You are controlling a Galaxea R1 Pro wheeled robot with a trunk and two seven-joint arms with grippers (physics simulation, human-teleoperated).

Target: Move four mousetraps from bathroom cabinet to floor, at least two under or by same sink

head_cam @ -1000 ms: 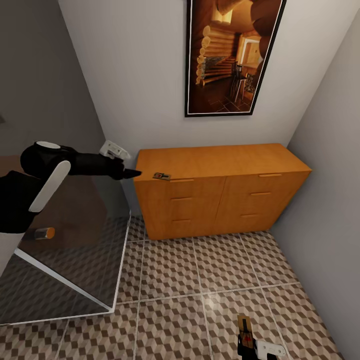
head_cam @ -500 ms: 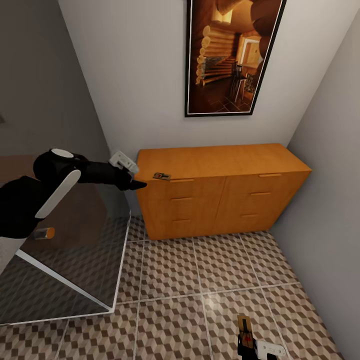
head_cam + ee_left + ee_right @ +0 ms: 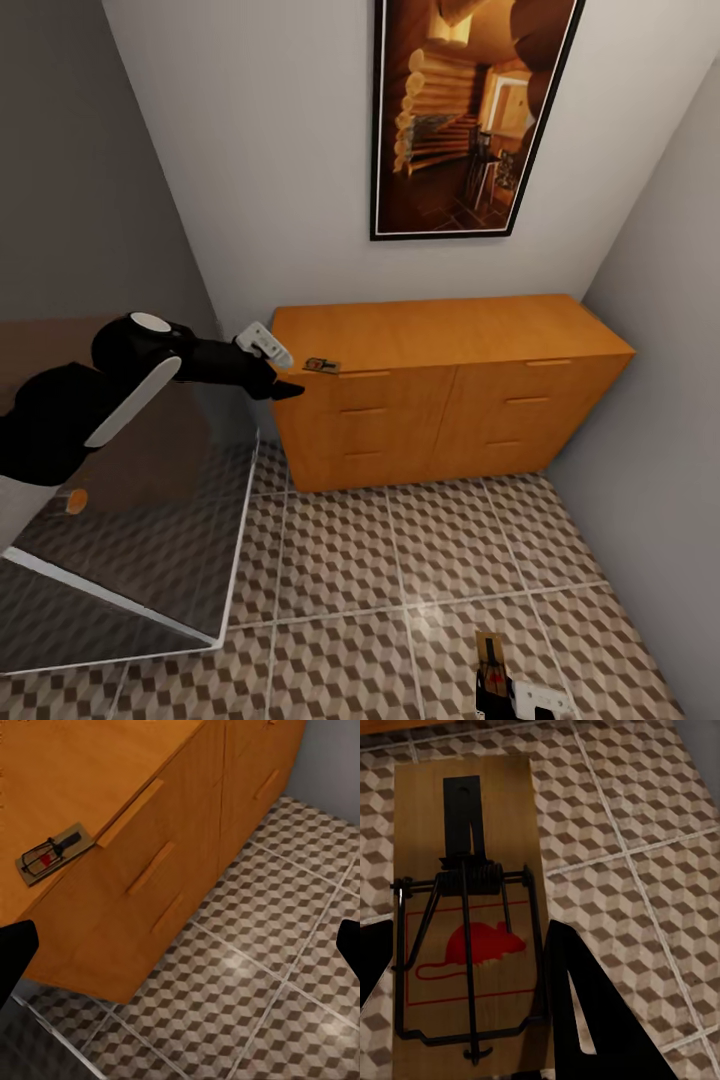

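One mousetrap (image 3: pixel 322 365) lies on the flat top of the orange-brown cabinet (image 3: pixel 450 345), at its front left edge, and appears in the left wrist view as a mousetrap (image 3: pixel 54 853) with a red mark. My left gripper (image 3: pixel 286 389) hovers at the cabinet's front left corner, slightly below and left of that trap, with its fingertips (image 3: pixel 15 958) spread wide and open. Low over the cube-patterned bathroom floor (image 3: pixel 380 560), my right gripper (image 3: pixel 494 688) is shut on a second mousetrap (image 3: pixel 490 655). Up close, that mousetrap (image 3: pixel 465 930) sits between the dark fingers (image 3: pixel 585 1012).
A tall framed picture (image 3: pixel 460 110) hangs above the cabinet. A slanted glass panel (image 3: pixel 150 520) with a white edge stands at the left, with a small orange object (image 3: pixel 75 500) behind it. A grey wall (image 3: pixel 670 350) closes the right side.
The left arm has swung right and down towards the cabinet's front left corner. The head view has shifted slightly. The right gripper keeps hold of its trap in the same place.
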